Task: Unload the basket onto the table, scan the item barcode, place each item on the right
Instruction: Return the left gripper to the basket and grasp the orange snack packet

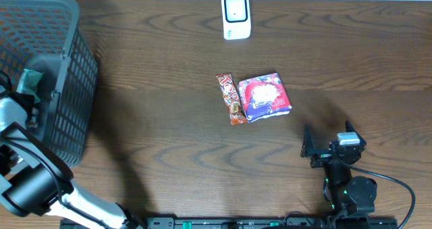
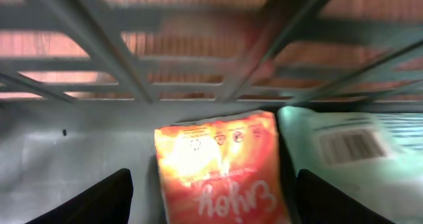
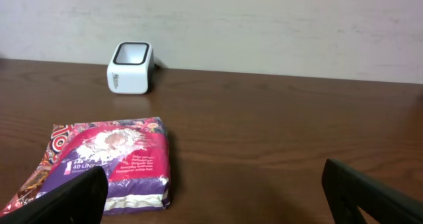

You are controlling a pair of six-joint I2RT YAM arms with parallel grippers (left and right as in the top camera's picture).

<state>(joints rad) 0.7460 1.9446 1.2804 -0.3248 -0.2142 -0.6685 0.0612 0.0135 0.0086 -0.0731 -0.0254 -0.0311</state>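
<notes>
Dark wood grain across the surface (image 1: 169, 141), smooth with a faint sheen. Matt grey plastic lattice for the basket (image 1: 74, 87). Glossy white plastic on the scanner (image 1: 236, 17). Shiny, crinkled film on the purple packet (image 1: 264, 97), bar wrapper (image 1: 230, 98) and orange pouch (image 2: 221, 171).

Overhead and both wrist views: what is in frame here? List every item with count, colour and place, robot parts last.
basket: one, dark grey, left end of table
orange packet: one, orange, inside basket
barcoded packet: one, pale, inside basket beside orange packet
scanner: one, white, far centre of table
snack bar: one, red-brown, table centre
purple packet: one, purple and red, right beside snack bar
table: one, dark brown wood
left pincer: one, black, open, in basket around orange packet
right pincer: one, black, open, empty, near right of table
</notes>
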